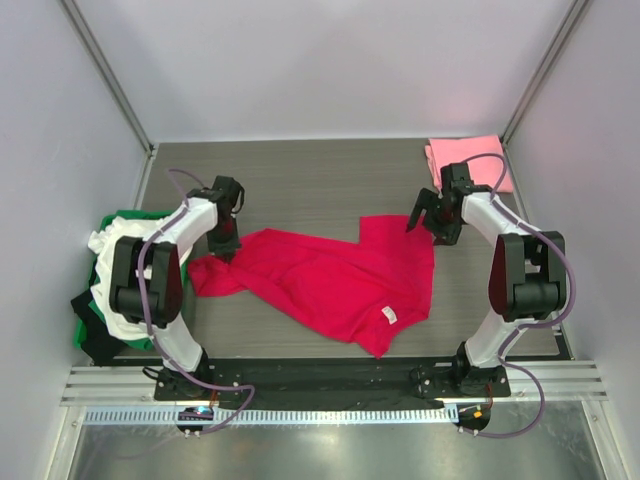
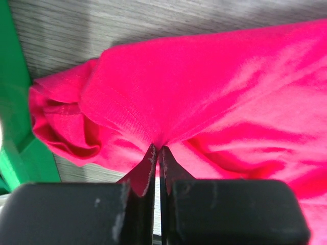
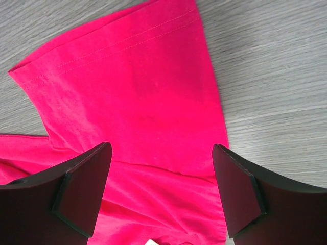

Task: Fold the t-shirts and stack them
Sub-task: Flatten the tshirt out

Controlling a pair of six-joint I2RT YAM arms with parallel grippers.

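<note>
A large crimson-red t-shirt (image 1: 330, 280) lies crumpled across the middle of the table, its white neck tag (image 1: 390, 316) near the front. My left gripper (image 1: 222, 243) is shut on the shirt's left end; in the left wrist view the fingertips (image 2: 151, 153) pinch a fold of the red cloth (image 2: 214, 92). My right gripper (image 1: 424, 215) is open just above the shirt's right sleeve (image 3: 133, 87), which lies flat, with nothing between its fingers (image 3: 84, 186). A folded light pink t-shirt (image 1: 468, 160) lies at the far right corner. A white t-shirt (image 1: 112, 270) hangs over the crate.
A green plastic crate (image 1: 128, 222) with white and dark cloth stands at the left table edge, close behind my left arm; its green wall also shows in the left wrist view (image 2: 13, 92). White enclosure walls stand on three sides.
</note>
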